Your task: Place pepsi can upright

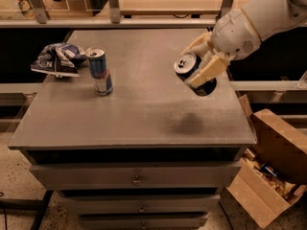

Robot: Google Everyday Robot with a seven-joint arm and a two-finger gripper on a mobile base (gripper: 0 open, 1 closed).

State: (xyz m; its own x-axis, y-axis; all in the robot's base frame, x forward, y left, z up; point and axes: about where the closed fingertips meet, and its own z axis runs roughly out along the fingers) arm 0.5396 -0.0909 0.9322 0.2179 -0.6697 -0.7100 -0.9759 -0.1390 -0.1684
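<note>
The pepsi can (191, 73) is dark navy with a silver top. It hangs tilted in the air above the right part of the grey table (139, 109), its top facing up and left toward the camera. My gripper (199, 61) is shut on the pepsi can, with cream fingers (209, 69) across its side. A dark shadow lies on the table below the can.
A slim blue-and-silver can (99, 71) stands upright at the left of the table. A wrinkled blue-and-white snack bag (57, 59) lies behind it at the far left. An open cardboard box (271, 164) sits on the floor right of the table. Drawers (136, 178) are below the tabletop.
</note>
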